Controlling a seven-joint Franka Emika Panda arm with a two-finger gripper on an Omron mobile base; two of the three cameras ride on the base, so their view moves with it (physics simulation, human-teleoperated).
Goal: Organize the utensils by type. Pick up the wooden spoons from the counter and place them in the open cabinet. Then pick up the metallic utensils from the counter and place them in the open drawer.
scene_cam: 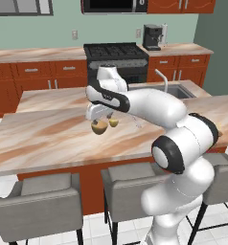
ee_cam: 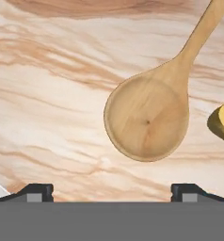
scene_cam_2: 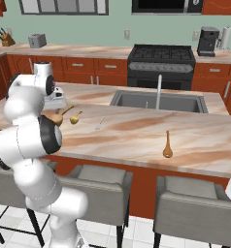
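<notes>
The large wooden spoon (ee_cam: 147,117) lies bowl-up on the marble counter (ee_cam: 48,94), its handle running to the upper right of the hand view. My gripper (ee_cam: 111,193) hangs open just above it, the bowl between and ahead of the fingertips (ee_cam: 36,190). From the left base view the gripper (scene_cam: 98,116) hovers over this spoon (scene_cam: 100,126), with the small yellower spoon (scene_cam: 113,122) right beside it. A thin silvery utensil (scene_cam_2: 100,123) rests a little further right. Another wooden spoon (scene_cam_2: 168,145) lies near the counter's front edge. The open cabinet and open drawer are out of view.
A sink (scene_cam_2: 158,101) with a tall faucet (scene_cam_2: 159,89) is set into the counter behind the utensils. Grey stools (scene_cam_2: 100,186) line the near side. Beyond stand a black stove (scene_cam_2: 161,60) and a coffee machine (scene_cam_2: 208,41).
</notes>
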